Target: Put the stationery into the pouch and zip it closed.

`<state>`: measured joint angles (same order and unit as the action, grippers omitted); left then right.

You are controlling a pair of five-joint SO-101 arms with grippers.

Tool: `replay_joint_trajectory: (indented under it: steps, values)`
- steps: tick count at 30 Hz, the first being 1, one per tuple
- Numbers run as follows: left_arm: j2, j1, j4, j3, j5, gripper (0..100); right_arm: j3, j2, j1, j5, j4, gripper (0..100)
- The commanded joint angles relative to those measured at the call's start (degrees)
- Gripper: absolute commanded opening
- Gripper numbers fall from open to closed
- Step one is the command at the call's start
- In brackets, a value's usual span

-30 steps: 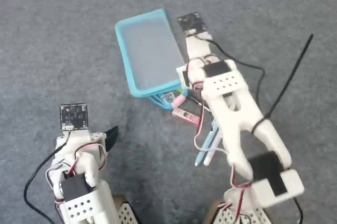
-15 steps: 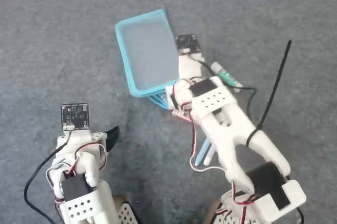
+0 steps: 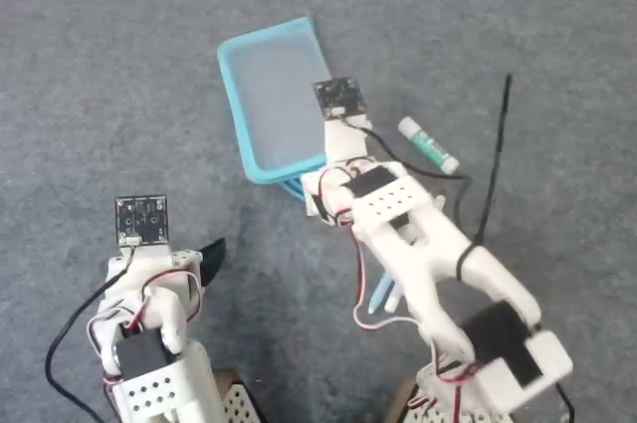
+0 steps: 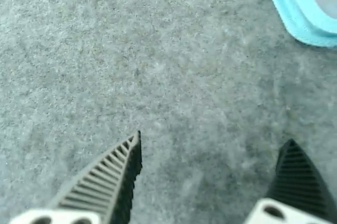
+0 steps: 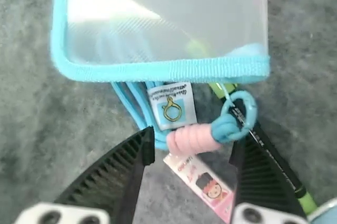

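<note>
Your right arm has swung across in the last second. Its wrist sat over the far right side of the pouch and now hangs over the pouch's near short edge. That swing uncovers a glue stick, which lies alone on the grey surface, to the right of the pouch and apart from it. The pouch itself has not shifted, and your left arm has not stirred.

Your right claw is spread and holds nothing. Its jaws stand one on each side of a pink charm that hangs with a blue loop just off the pouch's blue-bound edge. A small pink packet and a green pen lie just beyond the charm. Two pale pens rest on the surface under the arm.

Your left claw is also spread, over bare surface, with only a corner of the pouch at the edge of its sight.

All the stationery you can see is outside the pouch, so the filling looks hardly begun. The new pose suggests you are lining up on the charm, likely to work the zip or steady the pouch. If you close here, check that you catch only the charm and not the packet beside it.
</note>
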<state>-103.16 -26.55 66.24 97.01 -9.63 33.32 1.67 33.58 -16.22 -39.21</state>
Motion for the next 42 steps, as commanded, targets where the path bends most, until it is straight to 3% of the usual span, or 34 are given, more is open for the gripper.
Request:
replay_joint_trajectory:
  steps: [1,6,12,19,25,31,34,37,42]
  values:
    - [-0.97,0.26,-1.58,-0.4,-0.62,38,-4.75,-2.95,-0.57,-0.44,1.27,23.8]
    - [-0.97,0.26,-1.58,-0.4,-0.62,38,-8.53,-5.49,-1.45,-0.44,-4.0,22.1]
    - [-0.97,0.26,-1.58,-0.4,-0.62,38,-10.46,-5.67,-4.26,-0.26,-5.49,0.1]
    - [-0.97,0.26,-1.58,-0.4,-0.62,38,-10.81,-2.33,-11.38,1.14,-6.99,0.7]
    - [-1.05,0.18,-1.58,-0.4,-0.53,38,-12.31,13.76,-14.9,17.76,-17.01,0.7]
    - [-1.14,-0.18,-4.92,-0.48,-1.93,38,-12.31,27.91,-14.46,26.29,-25.71,0.7]
    - [-1.14,0.18,-9.41,-0.48,-6.59,38,-12.31,32.57,-14.46,27.6,-31.96,0.7]
    - [-0.79,0.26,-10.9,-2.86,-5.19,38,-11.08,35.74,-14.64,27.96,-37.23,0.7]
    - [8.26,5.19,-4.22,-19.82,-5.1,38,0.88,41.19,-14.37,27.6,-30.55,0.7]
